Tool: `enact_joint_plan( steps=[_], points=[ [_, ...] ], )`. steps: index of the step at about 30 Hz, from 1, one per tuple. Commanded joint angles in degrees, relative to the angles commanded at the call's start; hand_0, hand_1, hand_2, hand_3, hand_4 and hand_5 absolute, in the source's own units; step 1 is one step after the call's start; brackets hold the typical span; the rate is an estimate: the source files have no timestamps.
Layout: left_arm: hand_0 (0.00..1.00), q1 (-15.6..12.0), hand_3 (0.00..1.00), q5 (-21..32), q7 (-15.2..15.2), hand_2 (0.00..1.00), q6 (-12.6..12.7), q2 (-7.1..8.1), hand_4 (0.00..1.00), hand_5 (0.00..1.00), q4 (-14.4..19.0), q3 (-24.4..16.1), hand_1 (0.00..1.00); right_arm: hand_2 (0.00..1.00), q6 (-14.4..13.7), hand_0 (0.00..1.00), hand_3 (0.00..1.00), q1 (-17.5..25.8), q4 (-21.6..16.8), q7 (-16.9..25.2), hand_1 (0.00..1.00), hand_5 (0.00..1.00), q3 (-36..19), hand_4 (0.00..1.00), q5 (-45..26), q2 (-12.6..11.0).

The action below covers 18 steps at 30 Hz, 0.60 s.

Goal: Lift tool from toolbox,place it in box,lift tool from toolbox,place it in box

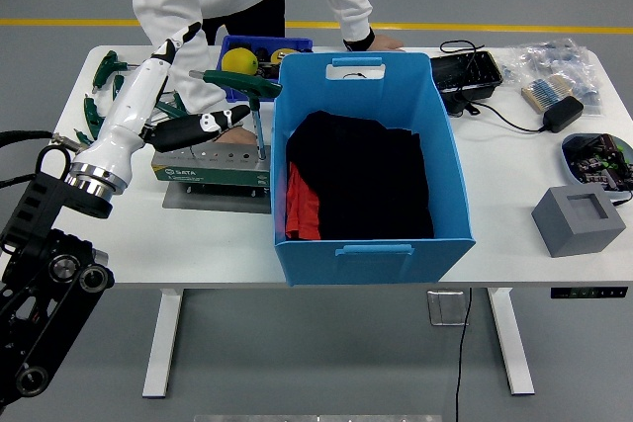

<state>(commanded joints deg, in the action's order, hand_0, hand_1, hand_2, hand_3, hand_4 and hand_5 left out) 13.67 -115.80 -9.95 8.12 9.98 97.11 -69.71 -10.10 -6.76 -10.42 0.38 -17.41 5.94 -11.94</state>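
Note:
A grey-green toolbox block lies on a grey plate left of the big blue box. One green T-handle tool stands upright in the block's right end. My left hand hovers over the block, fingers spread and holding nothing, one finger pointing at the tool's shaft. A person's hand rests on the block just behind my fingers. The blue box holds black and red cloth. Several more green T-handle tools lie at the table's far left.
The person leans over the far side, other hand on the table behind the box. A small blue bin with yellow items stands behind the toolbox. A black tray, cables, a power adapter and a grey block lie on the right.

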Motion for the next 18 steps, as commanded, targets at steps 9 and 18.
enact_joint_plan(
  steps=[9,18],
  points=[
    [0.998,9.0,0.998,-14.2,-4.9,0.998,-3.5,-1.55,0.998,0.263,-5.8,7.5,0.998,0.725,0.0,0.682,0.569,-0.3,0.0,0.0,0.661,0.693,0.2,0.770,-0.2,-0.1],
    [0.998,17.4,0.998,-14.2,-3.9,0.998,-0.7,-1.82,0.998,0.279,-17.7,11.8,0.998,0.725,0.0,0.683,0.569,-0.6,-0.1,0.0,0.659,0.693,0.3,0.770,-0.3,-0.3]
  ],
)
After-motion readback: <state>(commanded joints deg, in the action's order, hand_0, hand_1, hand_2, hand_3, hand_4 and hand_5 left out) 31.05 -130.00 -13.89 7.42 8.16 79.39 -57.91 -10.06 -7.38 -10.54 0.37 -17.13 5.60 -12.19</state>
